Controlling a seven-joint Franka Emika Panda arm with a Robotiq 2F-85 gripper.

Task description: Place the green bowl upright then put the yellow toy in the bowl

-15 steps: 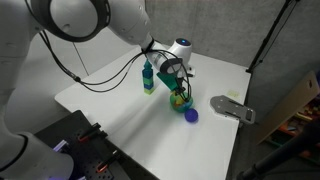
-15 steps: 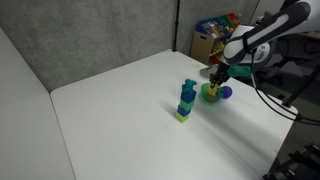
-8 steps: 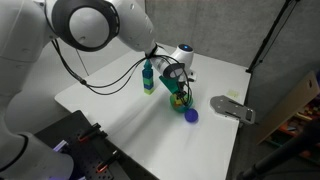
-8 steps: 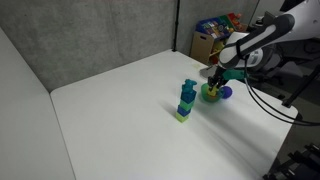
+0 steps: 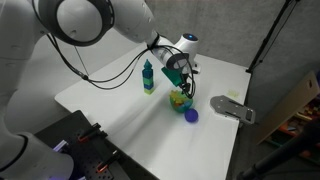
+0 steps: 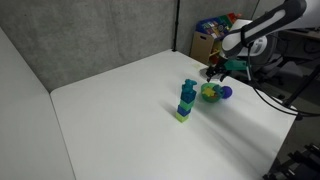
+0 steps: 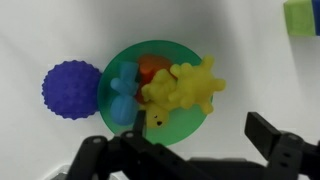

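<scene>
The green bowl (image 7: 183, 127) stands upright on the white table, seen in both exterior views (image 5: 180, 99) (image 6: 210, 93). The yellow toy (image 7: 186, 88) lies inside it, beside a blue piece and an orange piece. My gripper (image 7: 200, 138) hangs a little above the bowl with its jaws wide apart and nothing between them. In the exterior views the gripper (image 5: 178, 78) (image 6: 215, 72) is clear of the bowl's rim.
A blue-purple spiky ball (image 7: 70, 90) (image 5: 191, 114) rests right beside the bowl. A tall teal bottle-like stack (image 5: 148, 77) (image 6: 187, 98) stands close by. A grey flat object (image 5: 232, 107) lies near the table's edge.
The jaws have gone from partly closed to wide open, and the gripper has lifted away from the bowl. The yellow toy stays in the bowl.
</scene>
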